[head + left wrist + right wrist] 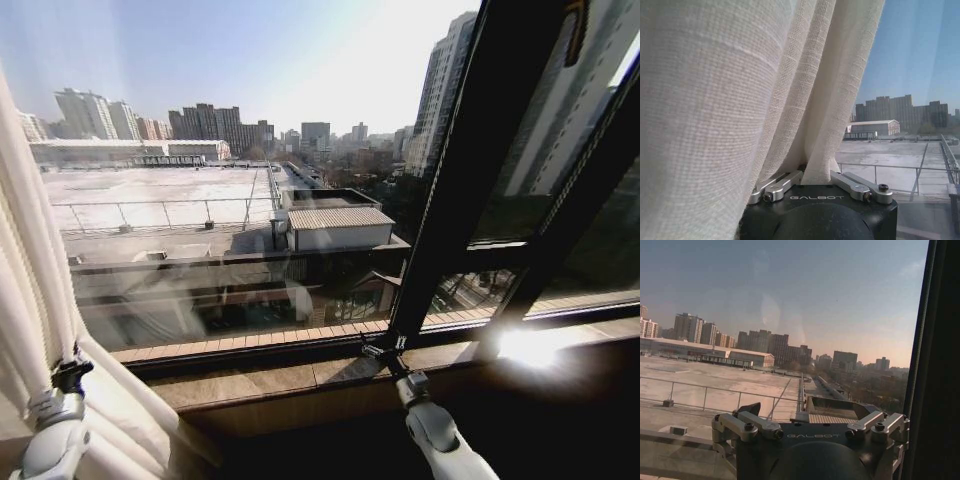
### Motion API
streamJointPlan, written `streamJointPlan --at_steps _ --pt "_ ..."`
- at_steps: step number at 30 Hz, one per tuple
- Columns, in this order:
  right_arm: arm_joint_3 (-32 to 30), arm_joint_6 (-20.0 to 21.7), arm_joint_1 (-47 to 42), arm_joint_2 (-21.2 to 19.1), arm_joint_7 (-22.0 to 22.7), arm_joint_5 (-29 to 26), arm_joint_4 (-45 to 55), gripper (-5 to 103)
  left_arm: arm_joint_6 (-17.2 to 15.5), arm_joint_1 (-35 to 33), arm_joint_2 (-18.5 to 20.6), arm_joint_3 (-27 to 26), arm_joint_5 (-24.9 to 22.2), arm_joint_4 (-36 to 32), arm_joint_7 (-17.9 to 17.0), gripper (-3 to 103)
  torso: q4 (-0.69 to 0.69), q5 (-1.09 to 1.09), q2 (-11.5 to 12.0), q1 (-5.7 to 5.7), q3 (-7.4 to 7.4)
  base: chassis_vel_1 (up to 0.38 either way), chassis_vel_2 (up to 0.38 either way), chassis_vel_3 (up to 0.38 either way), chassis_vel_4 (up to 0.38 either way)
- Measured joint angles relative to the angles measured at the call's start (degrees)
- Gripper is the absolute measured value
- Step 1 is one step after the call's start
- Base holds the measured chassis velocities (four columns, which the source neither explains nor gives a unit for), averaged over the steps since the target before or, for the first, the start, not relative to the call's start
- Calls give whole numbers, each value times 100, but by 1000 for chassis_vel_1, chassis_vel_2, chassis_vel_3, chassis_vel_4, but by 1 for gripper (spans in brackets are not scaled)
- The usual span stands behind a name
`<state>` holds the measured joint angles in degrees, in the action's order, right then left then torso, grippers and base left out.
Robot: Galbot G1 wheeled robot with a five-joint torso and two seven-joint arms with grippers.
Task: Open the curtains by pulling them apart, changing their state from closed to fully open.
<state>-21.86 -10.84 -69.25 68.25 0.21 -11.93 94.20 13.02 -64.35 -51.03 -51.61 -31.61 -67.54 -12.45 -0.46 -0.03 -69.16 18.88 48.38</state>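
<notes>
Now the left tool (70, 372) is clamped on the curtain (25, 270) bunched far left, while the right tool (385, 352), fingers apart, hangs at the sill (270, 375); next, I judge, only letting go.

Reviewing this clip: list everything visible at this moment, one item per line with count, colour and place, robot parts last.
curtain: one panel, sheer white, pleated, bunched at the left edge of the window.
window glass: one large pane, clear, ahead, uncovered, with rooftops and towers beyond.
window frame: dark mullion, right of the large pane.
window sill: one, brown, along the bottom of the glass.
left tool: one, black fingers on a silver wrist, lower left, against the curtain; the left wrist view shows fabric folds gathered between its fingers.
right tool: one, black, at the sill by the foot of the mullion, apart from the curtain, holding nothing.
</notes>
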Motion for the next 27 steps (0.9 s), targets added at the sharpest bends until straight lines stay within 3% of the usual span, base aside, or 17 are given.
streamJointPlan --at_steps 5,12,18,20,22,23,27 --pt "0 0 0 0 0 0 0 100 -21 193 84 95 -81 161 -7 0 0 0 0 0 0 0 0 0 0" --pt "0 0 0 0 0 0 0 100 -25 258 -125 205 39 147 -8 0 0 2 0 0 0 0 0 0 0" --pt "0 0 0 0 0 0 0 100 -243 -130 -491 147 417 -502 -148 -2 -1 4 0 0 -1 0 0 0 0" --pt "0 0 0 0 0 0 0 100 -351 -300 -670 102 540 -769 -175 2 0 4 0 -1 -1 0 0 0 0" --pt "0 0 0 0 0 0 0 100 -478 -683 -1102 29 790 -1375 -171 13 0 2 0 -1 -1 0 0 0 0" --pt "0 0 0 0 0 0 0 100 -478 -683 -1102 29 790 -1375 -171 13 0 2 0 -1 -1 0 0 0 0" --pt "0 0 0 0 0 0 0 100 -488 -1237 -1602 41 869 -2271 -69 34 -1 4 0 -1 -1 0 0 0 0"
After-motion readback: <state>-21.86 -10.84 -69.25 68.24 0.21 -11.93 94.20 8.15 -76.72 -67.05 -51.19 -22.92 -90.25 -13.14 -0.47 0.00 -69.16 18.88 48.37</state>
